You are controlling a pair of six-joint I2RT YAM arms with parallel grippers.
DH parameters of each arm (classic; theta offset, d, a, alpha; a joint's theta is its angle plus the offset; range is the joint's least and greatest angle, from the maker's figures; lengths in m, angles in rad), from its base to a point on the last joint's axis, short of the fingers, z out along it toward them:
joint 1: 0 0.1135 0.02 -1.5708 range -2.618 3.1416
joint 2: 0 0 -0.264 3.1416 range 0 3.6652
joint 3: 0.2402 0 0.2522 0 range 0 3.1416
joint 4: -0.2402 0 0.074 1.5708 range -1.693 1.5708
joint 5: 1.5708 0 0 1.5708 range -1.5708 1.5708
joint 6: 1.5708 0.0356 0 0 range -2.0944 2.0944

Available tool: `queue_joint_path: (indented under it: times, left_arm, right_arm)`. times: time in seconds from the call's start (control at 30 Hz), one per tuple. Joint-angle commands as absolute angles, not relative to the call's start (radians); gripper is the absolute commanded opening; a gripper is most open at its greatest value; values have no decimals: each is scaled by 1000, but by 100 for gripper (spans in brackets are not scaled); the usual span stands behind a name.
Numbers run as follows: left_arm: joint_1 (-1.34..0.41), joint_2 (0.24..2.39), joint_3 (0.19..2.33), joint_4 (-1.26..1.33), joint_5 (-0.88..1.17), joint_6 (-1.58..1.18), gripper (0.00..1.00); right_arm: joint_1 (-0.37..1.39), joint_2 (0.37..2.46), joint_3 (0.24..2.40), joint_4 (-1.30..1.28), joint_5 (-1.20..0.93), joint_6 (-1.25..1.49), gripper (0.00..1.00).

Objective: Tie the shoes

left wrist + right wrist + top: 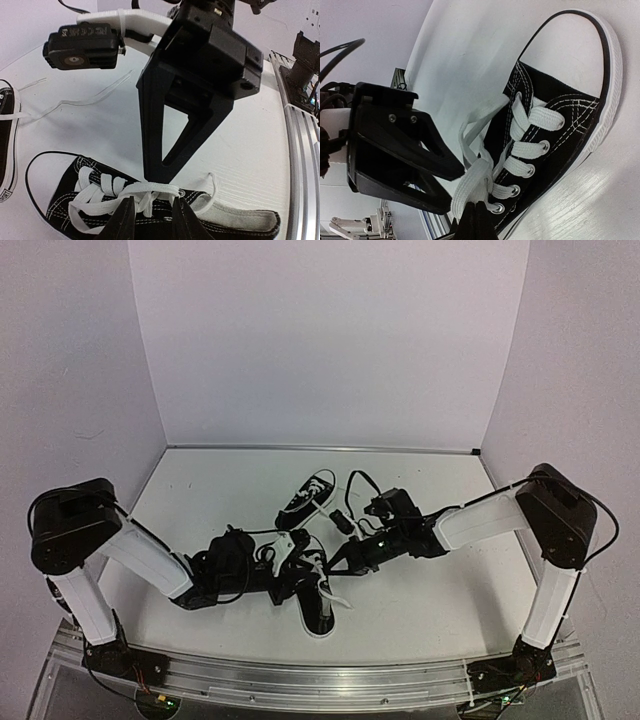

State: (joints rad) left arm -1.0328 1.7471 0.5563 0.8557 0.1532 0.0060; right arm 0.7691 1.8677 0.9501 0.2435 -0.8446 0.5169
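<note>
**Tying: right gripper (475,216) pinches lace (470,182)**

The near shoe (320,610) lies on the table (420,610) btwn both arms. The right gripper is closed on its white lace and blocks the left wrist view. The left gripper (152,220) is narrowly apart astride the lace, contact unclear. Just behind sits the second shoe (310,495).

Your left pincer (151,207) and right pincer (160,178) sit tip to tip over the near shoe (62,210). The other shoe (308,496) lies beyond them, on the table (430,600).
</note>
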Motion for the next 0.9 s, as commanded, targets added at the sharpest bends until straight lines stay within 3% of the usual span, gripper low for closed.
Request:
queue_joint_path:
  times: [0.0, 0.3, 0.87]
  left_arm:
    - [-1018, 1598, 536, 675, 121, 9, 31]
    - [-944, 1542, 624, 505, 105, -135, 57]
    - [-865, 1750, 820, 436, 301, -320, 69]
  right_arm:
    - [773, 1820, 964, 272, -833, 504, 0]
    - [776, 1810, 972, 272, -836, 494, 0]
    - [797, 1786, 965, 243, -817, 473, 0]
